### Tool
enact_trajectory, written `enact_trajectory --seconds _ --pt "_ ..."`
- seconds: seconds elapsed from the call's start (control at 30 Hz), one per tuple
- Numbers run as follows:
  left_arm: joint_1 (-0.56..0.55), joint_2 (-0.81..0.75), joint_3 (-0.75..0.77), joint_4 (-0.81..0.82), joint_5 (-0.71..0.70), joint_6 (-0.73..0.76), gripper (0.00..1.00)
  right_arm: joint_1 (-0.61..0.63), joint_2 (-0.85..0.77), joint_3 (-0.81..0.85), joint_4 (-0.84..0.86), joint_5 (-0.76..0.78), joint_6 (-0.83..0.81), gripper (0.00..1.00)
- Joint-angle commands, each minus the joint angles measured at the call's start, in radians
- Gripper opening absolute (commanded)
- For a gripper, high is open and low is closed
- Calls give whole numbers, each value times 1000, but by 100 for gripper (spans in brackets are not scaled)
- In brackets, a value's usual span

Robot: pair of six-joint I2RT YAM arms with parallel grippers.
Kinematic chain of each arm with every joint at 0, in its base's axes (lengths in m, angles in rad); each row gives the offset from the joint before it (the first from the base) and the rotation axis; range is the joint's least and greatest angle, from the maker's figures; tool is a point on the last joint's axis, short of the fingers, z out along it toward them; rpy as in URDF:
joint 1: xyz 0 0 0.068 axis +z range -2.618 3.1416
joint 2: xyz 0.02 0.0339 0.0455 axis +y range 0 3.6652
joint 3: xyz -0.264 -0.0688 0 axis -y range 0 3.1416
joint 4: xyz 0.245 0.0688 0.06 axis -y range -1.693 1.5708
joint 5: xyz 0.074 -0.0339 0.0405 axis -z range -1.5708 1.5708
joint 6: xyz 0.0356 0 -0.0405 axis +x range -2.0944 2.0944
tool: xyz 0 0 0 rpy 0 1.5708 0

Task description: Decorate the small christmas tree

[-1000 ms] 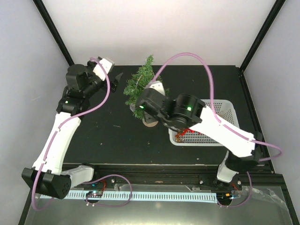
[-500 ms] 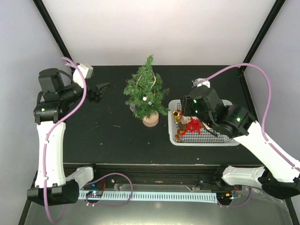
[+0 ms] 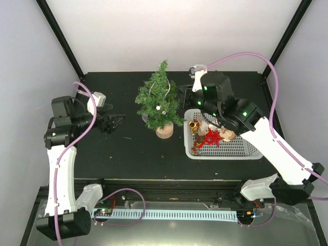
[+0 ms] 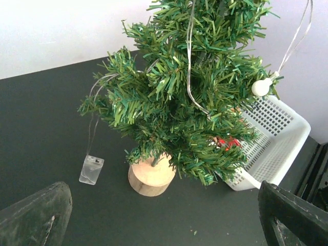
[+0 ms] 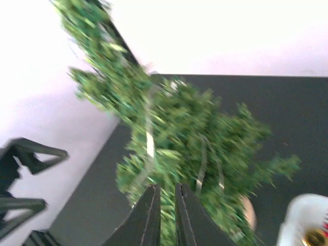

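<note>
Centrally, small christmas tree (image 3: 160, 102) beside white basket (image 3: 242, 147).

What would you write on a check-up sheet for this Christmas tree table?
Surface: black table, matte.
Job's things: small christmas tree upright on its wooden base, with a white ball and thin wire hung on it; white basket to its right holds a red star and gold bell.
Clutter: small clear box on the wire, beside the base.
Grippers: left hand open, empty, left of the tree; right hand nearly closed by the tree, unclear if holding anything.
Cables: purple cable loops over the right arm.
Surroundings: white walls, black frame posts.
</note>
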Motion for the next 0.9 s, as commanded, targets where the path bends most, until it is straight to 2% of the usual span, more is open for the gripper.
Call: enact_trajectory --seconds 0.0,0.27,0.43,0.87 --pt "9 -15 -5 62 10 -21 99 -3 77 102 88 -102 -41 10" --pt "8 -26 -34 102 21 -70 99 -3 200 202 64 -115 -59 8" --pt "8 -32 -36 102 19 -71 99 -5 242 174 65 -111 -63 7" --pt "9 -48 -71 137 23 -97 99 -31 143 16 110 -64 -45 5"
